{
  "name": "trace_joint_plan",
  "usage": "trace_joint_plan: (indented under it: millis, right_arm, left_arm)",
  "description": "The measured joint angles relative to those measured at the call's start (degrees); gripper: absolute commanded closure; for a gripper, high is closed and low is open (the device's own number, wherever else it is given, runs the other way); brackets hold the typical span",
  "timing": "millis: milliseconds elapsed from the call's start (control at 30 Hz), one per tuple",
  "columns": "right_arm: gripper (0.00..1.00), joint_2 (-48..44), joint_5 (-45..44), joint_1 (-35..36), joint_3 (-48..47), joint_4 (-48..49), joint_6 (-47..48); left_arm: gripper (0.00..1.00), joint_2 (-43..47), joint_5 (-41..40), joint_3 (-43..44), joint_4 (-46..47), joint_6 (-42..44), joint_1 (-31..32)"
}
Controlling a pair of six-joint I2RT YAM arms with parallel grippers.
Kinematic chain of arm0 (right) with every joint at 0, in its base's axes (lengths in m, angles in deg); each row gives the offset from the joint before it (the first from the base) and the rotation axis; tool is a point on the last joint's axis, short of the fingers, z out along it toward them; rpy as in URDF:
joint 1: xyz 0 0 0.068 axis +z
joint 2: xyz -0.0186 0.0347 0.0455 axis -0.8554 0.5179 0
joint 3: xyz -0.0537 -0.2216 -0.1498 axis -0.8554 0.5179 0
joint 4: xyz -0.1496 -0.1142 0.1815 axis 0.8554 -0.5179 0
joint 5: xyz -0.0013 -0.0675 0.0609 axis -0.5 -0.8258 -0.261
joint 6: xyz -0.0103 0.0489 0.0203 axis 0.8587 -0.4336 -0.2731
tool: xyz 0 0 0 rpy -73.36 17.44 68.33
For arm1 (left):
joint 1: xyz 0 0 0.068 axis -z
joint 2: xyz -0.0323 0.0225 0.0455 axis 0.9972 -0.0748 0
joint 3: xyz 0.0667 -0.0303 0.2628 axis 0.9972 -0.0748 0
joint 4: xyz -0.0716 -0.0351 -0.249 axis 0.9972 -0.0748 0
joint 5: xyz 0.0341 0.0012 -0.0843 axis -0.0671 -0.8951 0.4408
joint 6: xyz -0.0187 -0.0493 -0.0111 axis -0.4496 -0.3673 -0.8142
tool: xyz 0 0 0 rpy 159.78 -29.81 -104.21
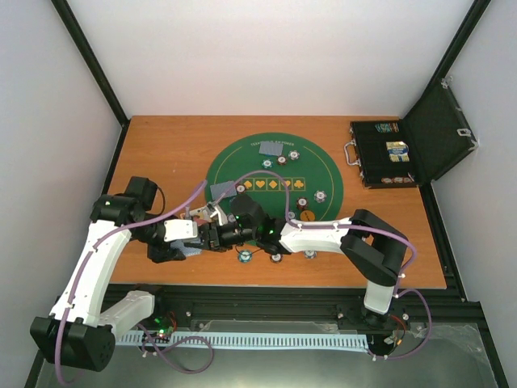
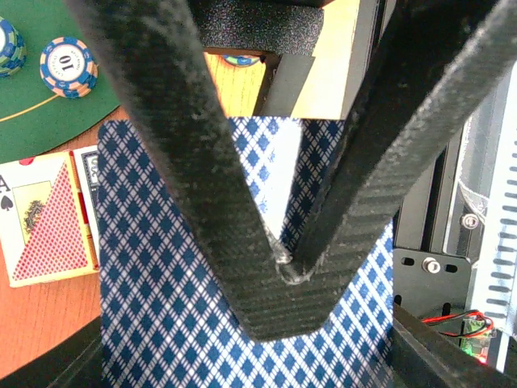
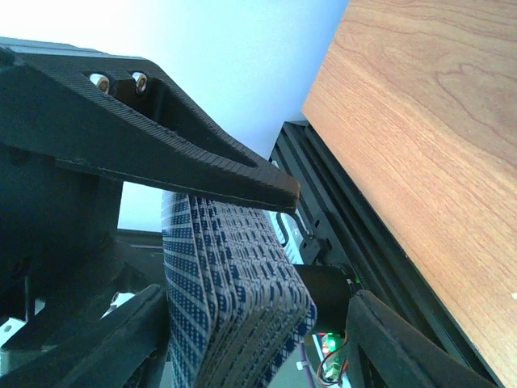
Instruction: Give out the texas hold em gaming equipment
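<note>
My left gripper (image 1: 191, 234) (image 2: 287, 271) is shut on a deck of blue diamond-backed playing cards (image 2: 178, 323), held just off the near left rim of the green mat. The same deck (image 3: 234, 283) shows fanned and bent in the right wrist view. My right gripper (image 1: 216, 235) (image 3: 323, 250) stands open around it, one finger on each side of the deck. Striped poker chips (image 1: 321, 196) lie on the mat, with others (image 1: 276, 257) at its near rim. An orange disc (image 1: 307, 216) lies by the right forearm. More cards (image 1: 273, 148) rest at the mat's far side.
The round green felt mat (image 1: 242, 162) fills the middle of the wooden table. A black hinged case (image 1: 396, 153) stands open at the far right. In the left wrist view a face-up card with a red-patterned triangle (image 2: 52, 230) lies beside two chips (image 2: 69, 66). The table's near edge and black rail run just below the grippers.
</note>
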Motion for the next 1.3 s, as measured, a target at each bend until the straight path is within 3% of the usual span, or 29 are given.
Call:
trace_joint_plan:
  millis: [167, 333, 700, 1300]
  right_arm:
    - [0.34, 0.0, 0.0, -0.1, 1.1, 1.6, -1.5]
    - [0.44, 0.2, 0.2, -0.1, 1.2, 2.2, -2.6]
    - [0.57, -3.2, -0.8, -0.8, 2.6, -1.2, -0.8]
    - [0.97, -9.7, -4.6, -2.9, 3.8, -10.3, 1.2]
  left_arm:
    - [0.97, 0.0, 0.2, -0.2, 0.2, 0.2, 0.0]
    - [0.97, 0.0, 0.2, -0.3, 0.3, 0.2, 0.0]
    - [0.97, 0.0, 0.2, -0.5, 0.8, 0.2, 0.0]
    - [0.97, 0.0, 0.0, -0.9, 1.0, 0.1, 0.0]
